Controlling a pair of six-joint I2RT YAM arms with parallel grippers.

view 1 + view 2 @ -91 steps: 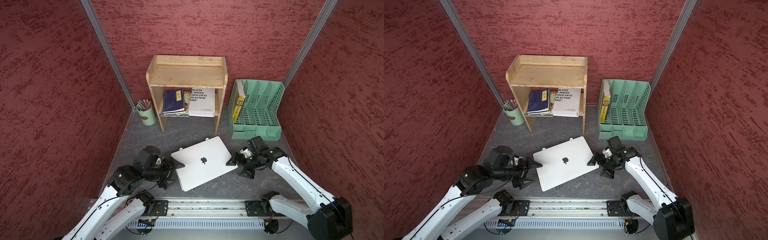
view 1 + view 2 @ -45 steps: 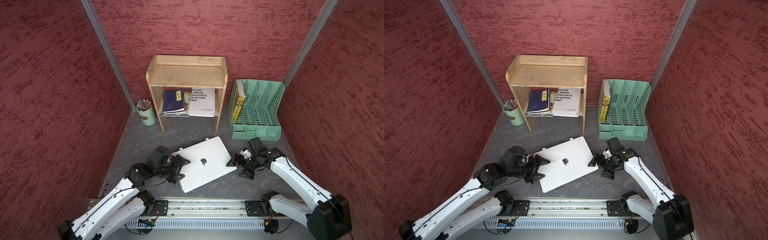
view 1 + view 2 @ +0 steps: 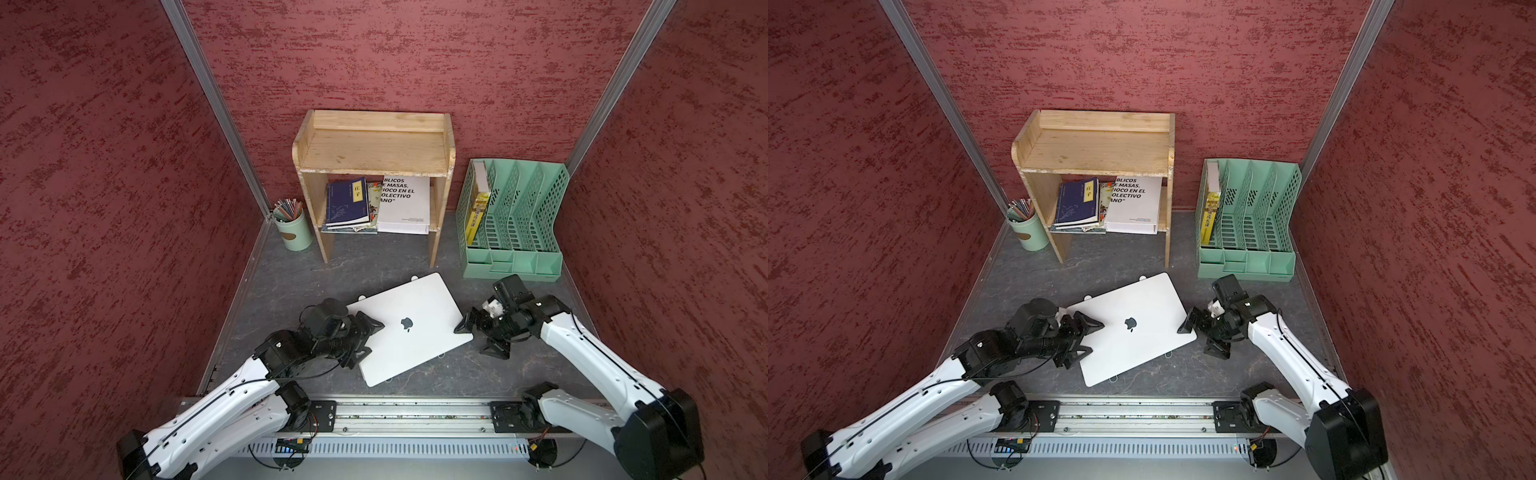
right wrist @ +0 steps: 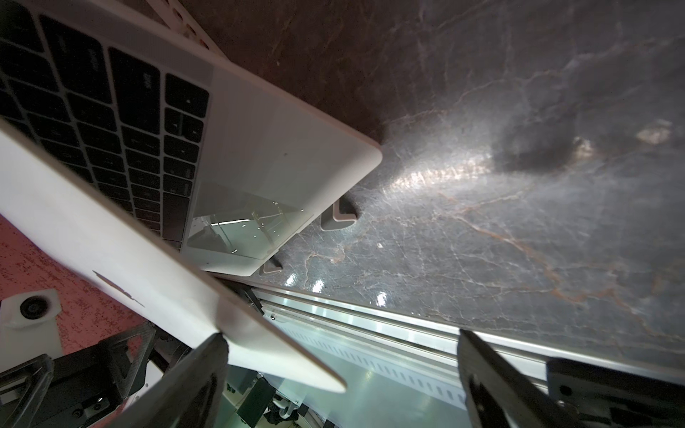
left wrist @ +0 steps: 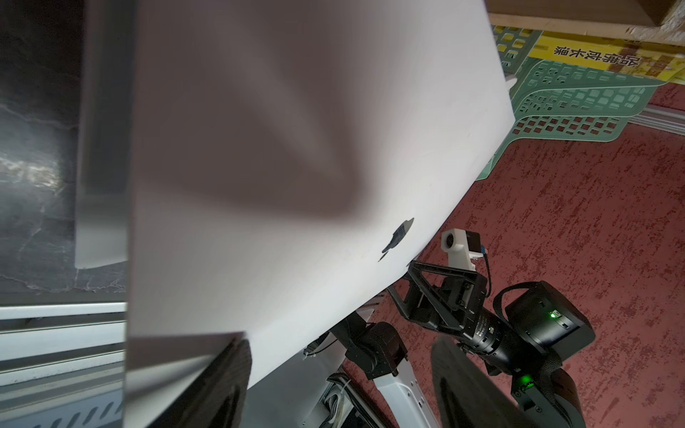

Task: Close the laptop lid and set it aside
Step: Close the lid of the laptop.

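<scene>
Here's the laptop (image 3: 409, 345), lower middle in both top views, skewed on the dark table (image 3: 291, 282) just below the wooden shelf (image 3: 374, 153). The lid (image 3: 1133, 303) faces up, dark apple logo at its centre, and it is not flat down yet. The right wrist view shows it tilted over the black keys (image 4: 111, 111), with a wedge of gap open above the trackpad. White feet of the stand (image 4: 339, 216) poke out under the base.

The left arm (image 3: 232, 399) comes in from the lower left of the top views. The left jaws stand apart at the lid's left edge: one finger (image 3: 1096, 324) reaches over the shell toward the logo, the other sits lower, by the rim. In the left wrist view the pale shell fills most of the frame, and I cannot tell whether the fingers press on it.

The right arm (image 3: 590, 353) reaches in from the lower right. The right jaws are spread wide at the lid's right edge, clamped on nothing. In the right wrist view one finger (image 4: 192, 378) sits right at the lid's near edge and the other is well clear, over the rail.

The green rack (image 3: 515, 216) stands at right and the pencil cup (image 3: 293, 235) at left — both well apart from the laptop.
</scene>
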